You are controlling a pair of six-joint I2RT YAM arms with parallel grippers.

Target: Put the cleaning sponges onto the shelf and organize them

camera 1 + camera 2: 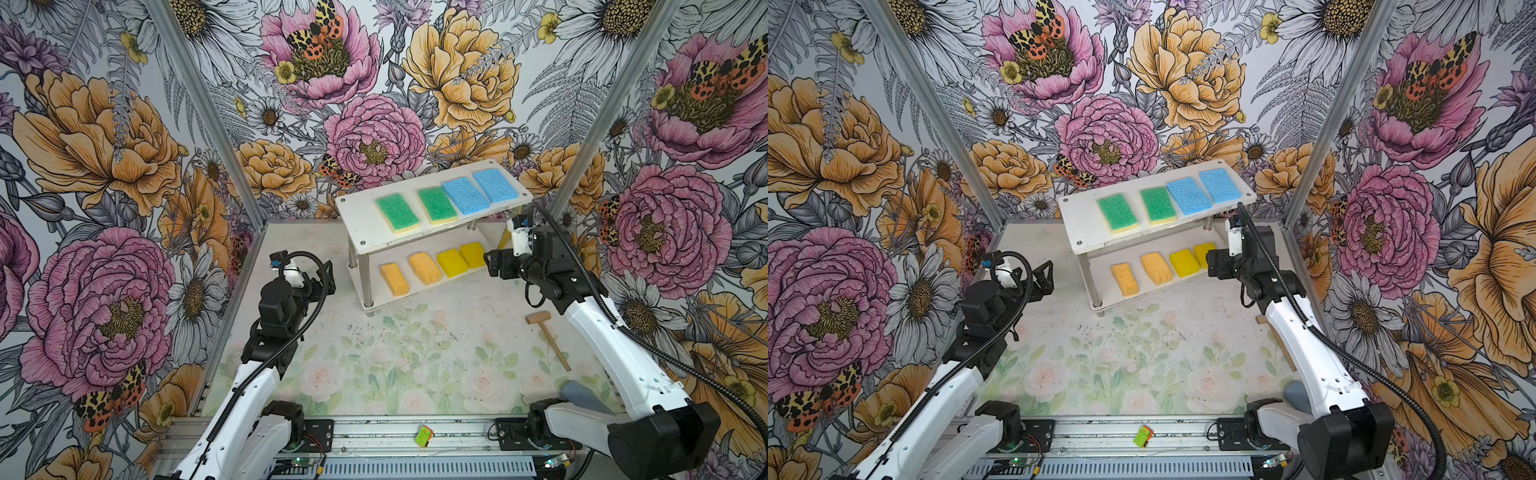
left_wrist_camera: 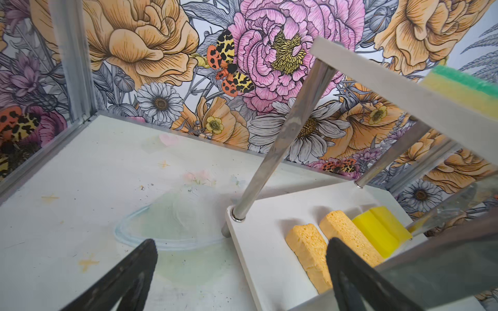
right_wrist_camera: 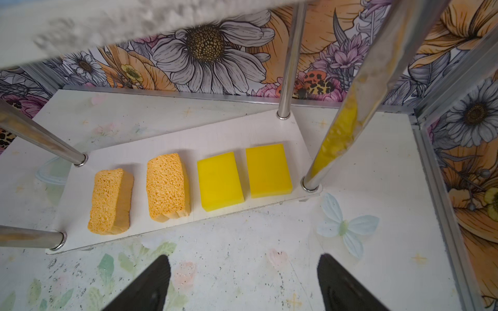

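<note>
The shelf (image 1: 361, 226) stands at the back of the table in both top views. Its top board carries two green-topped sponges (image 1: 397, 212) (image 1: 437, 204) and two light blue sponges (image 1: 465, 195) (image 1: 495, 185). On the lower board (image 3: 231, 134) lie two porous orange-yellow sponges (image 3: 110, 200) (image 3: 167, 185) and two bright yellow sponges (image 3: 219, 180) (image 3: 268, 169). My left gripper (image 1: 328, 276) (image 2: 242, 243) hangs open and empty left of the shelf. My right gripper (image 1: 492, 264) (image 3: 245, 258) is open and empty at the shelf's right front, facing the lower board.
A small wooden mallet (image 1: 548, 336) lies on the table under my right arm. A grey-blue object (image 1: 582, 395) sits near the right arm's base. A small green item (image 1: 424, 437) rests on the front rail. Floral walls enclose three sides.
</note>
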